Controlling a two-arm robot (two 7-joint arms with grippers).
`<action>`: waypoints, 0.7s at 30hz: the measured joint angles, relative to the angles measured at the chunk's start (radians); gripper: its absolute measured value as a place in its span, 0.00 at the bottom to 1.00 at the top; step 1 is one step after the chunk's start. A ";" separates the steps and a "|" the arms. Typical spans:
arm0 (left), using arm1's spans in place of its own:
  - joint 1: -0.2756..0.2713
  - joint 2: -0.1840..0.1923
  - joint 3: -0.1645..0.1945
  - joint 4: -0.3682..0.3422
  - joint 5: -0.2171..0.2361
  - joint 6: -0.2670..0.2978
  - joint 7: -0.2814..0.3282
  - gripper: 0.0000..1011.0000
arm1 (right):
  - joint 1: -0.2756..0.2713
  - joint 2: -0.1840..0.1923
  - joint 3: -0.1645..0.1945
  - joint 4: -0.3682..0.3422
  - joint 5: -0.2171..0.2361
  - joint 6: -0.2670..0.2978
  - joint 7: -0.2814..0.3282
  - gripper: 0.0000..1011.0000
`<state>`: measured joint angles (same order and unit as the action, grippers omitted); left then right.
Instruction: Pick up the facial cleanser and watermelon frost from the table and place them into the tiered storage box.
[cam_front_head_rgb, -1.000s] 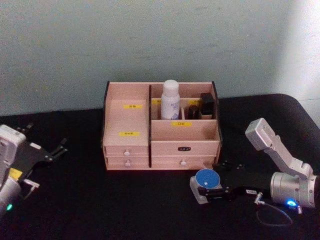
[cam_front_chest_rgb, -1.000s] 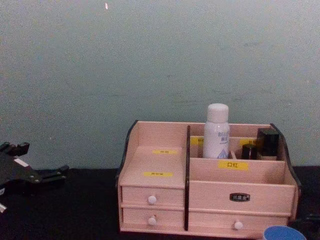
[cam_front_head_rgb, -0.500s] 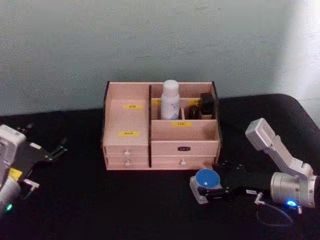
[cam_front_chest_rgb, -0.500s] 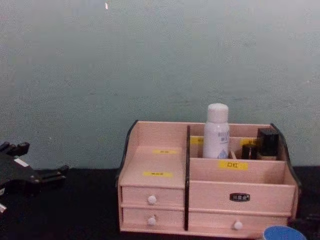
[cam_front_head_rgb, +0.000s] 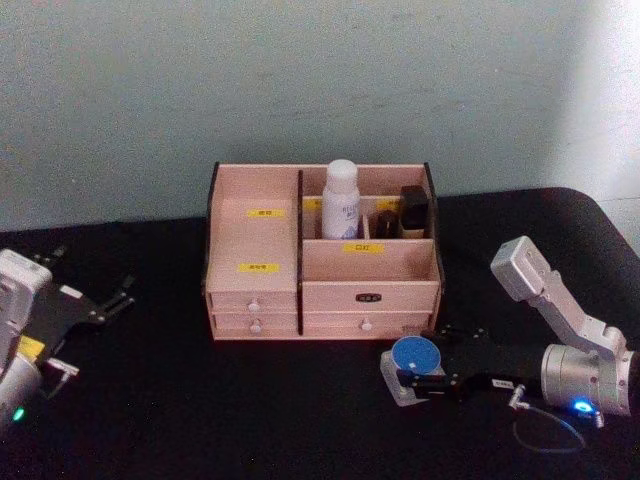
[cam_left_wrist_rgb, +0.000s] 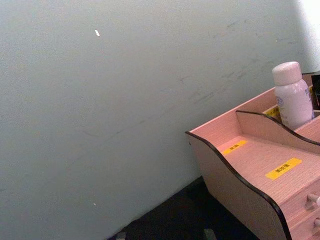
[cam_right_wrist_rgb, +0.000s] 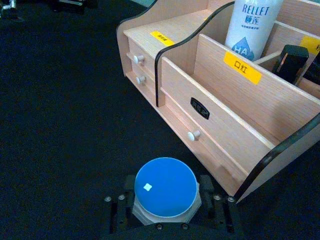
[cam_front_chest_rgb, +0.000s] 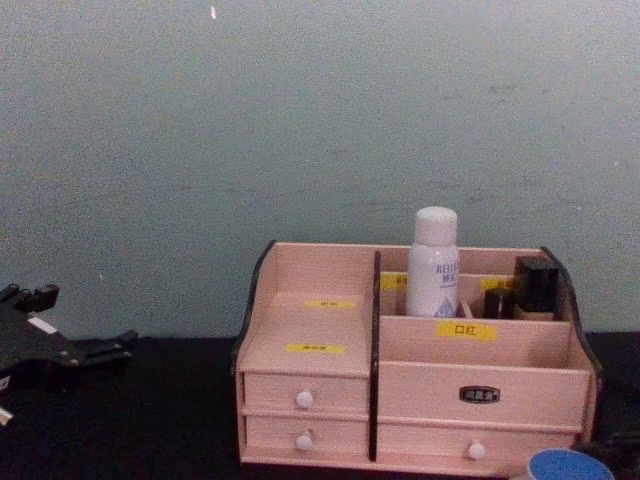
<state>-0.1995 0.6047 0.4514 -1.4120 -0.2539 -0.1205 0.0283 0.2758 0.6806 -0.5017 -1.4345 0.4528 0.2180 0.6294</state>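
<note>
Right gripper (cam_right_wrist_rgb: 166, 201) is low over the black table (cam_front_head_rgb: 200, 400), just in front of the wooden organizer's (cam_front_head_rgb: 370, 278) right corner. Its fingers (cam_right_wrist_rgb: 119, 212) are closing around the blue-lidded jar (cam_right_wrist_rgb: 166, 186). Can't tell if the jar is resting on the table or lifted, since its base is hidden in the wrist view and the chest view cuts it off at the bottom edge. The white bottle (cam_front_head_rgb: 341, 200) stands upright in the organizer's rear tier, just right of the dark divider, its lower half hidden by the compartment wall. Black containers (cam_front_head_rgb: 413, 210) sit further right in the same tier, shapes hard to make out. Left gripper (cam_front_head_rgb: 90, 272) is parked far left, jaws spread, holding nothing.
</note>
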 joint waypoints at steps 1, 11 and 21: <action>0.000 0.000 0.000 0.000 0.000 0.000 0.000 0.99 | 0.000 0.000 0.000 0.000 0.000 0.000 0.000 0.80; 0.000 0.000 0.000 0.000 0.000 0.000 0.000 0.99 | 0.000 0.000 0.000 0.000 0.000 0.000 0.000 0.71; 0.000 0.000 0.000 0.000 0.000 0.000 0.000 0.99 | 0.000 0.001 0.000 0.000 0.000 -0.001 0.000 0.71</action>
<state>-0.1996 0.6047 0.4514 -1.4120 -0.2539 -0.1205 0.0283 0.2758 0.6818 -0.5020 -1.4346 0.4526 0.2168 0.6293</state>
